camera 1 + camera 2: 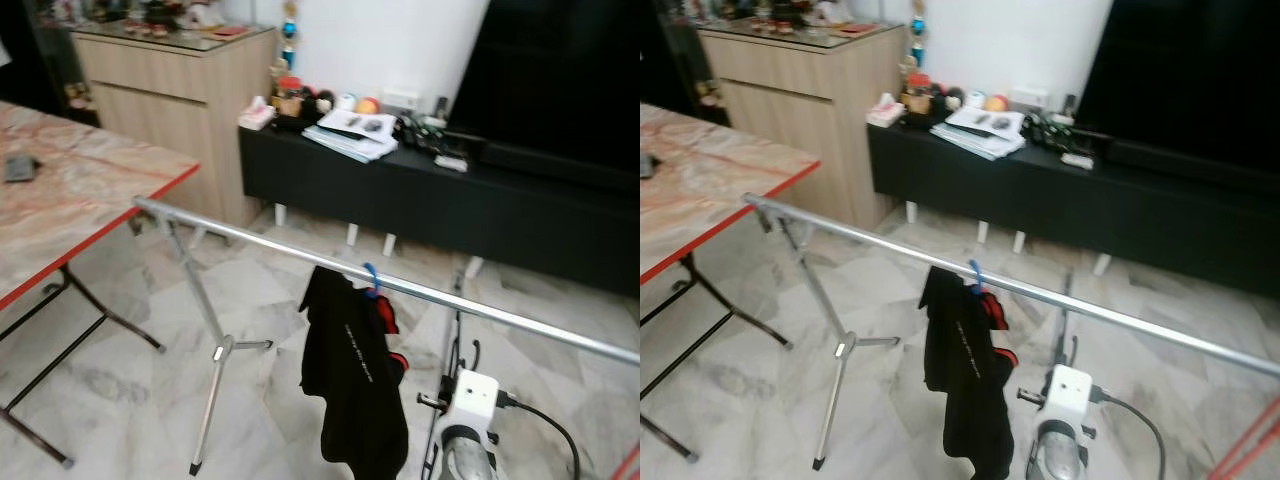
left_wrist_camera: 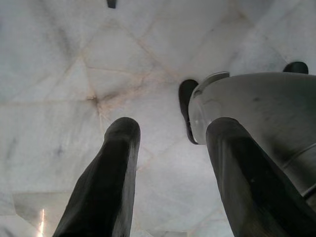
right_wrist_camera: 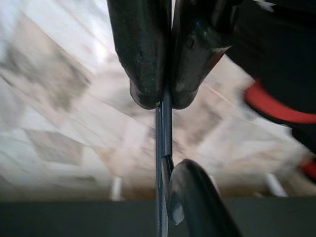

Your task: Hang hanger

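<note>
Right wrist view: the right gripper [image 3: 165, 101] is clamping its jaws on the thin blue hanger [image 3: 164, 148], whose hook is not yet over the silver rail [image 1: 400, 285] of the drying rack. A black and red garment [image 1: 355, 385] is draping from another hanger on the rail toward the marble floor [image 1: 130, 390], the held hanger's long axis apparently running across the rail. The right arm is the nearer one; the left gripper [image 2: 170, 163] is hanging idle with jaws parted. Hooking the hanger over the rail and then releasing look like the remaining steps.
</note>
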